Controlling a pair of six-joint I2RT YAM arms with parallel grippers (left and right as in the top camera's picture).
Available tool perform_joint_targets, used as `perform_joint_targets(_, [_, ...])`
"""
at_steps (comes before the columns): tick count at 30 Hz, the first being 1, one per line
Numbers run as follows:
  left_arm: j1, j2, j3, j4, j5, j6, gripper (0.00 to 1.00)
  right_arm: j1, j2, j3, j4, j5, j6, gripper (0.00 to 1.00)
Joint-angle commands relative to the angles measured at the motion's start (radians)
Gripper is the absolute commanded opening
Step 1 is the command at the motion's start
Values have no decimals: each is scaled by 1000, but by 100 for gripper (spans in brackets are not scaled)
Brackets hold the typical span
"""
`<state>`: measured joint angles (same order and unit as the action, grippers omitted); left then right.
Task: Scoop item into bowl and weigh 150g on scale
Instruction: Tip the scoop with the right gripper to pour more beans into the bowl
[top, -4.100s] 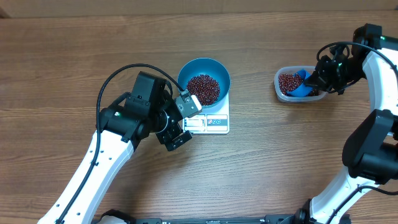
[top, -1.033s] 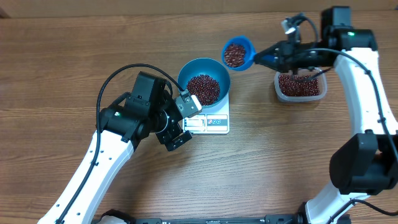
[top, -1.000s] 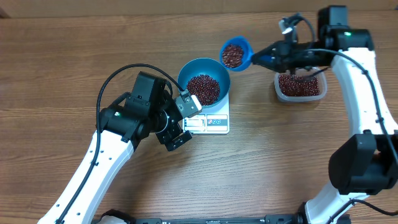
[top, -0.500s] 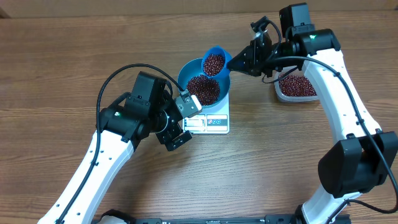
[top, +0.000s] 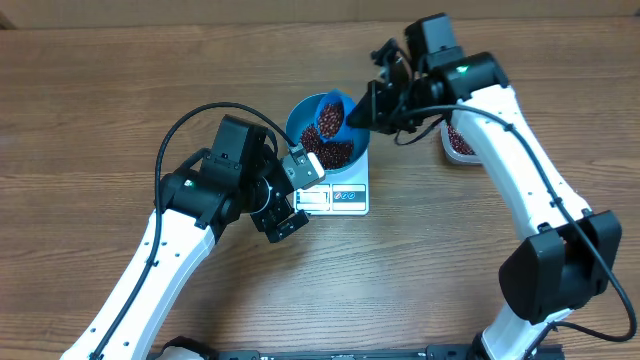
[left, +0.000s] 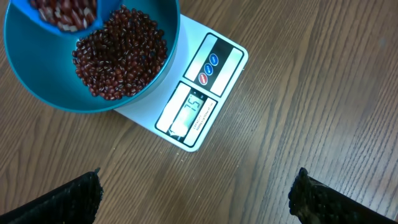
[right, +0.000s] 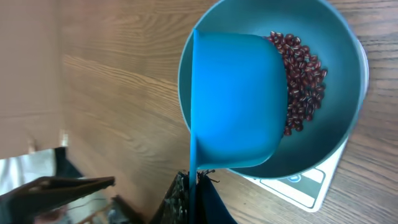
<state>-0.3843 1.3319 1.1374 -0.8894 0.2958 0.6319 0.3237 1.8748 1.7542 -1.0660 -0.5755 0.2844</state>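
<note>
Right fingers (right: 214, 202): pinching the handle of the scoop (right: 239, 106), which is tipped over the bowl (right: 339, 106) directly ahead. Left fingers (left: 68, 199): spread, empty, with the scale (left: 214, 68) beyond them. Beans (left: 121, 53): sizeable heap in the bowl; pour underway, target weight unconfirmed.

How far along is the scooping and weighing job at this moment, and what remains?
Done: the bowl stands on the scale with a heap of beans in it. In hand: the right gripper tilts a loaded scoop over the bowl. Left: finish the pour and check the display, which I cannot read fully.
</note>
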Motion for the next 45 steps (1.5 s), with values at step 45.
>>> perform_joint_targets(45, [-2,5,-5,4,8,19,99,260,-37,22,30,726,-163,4])
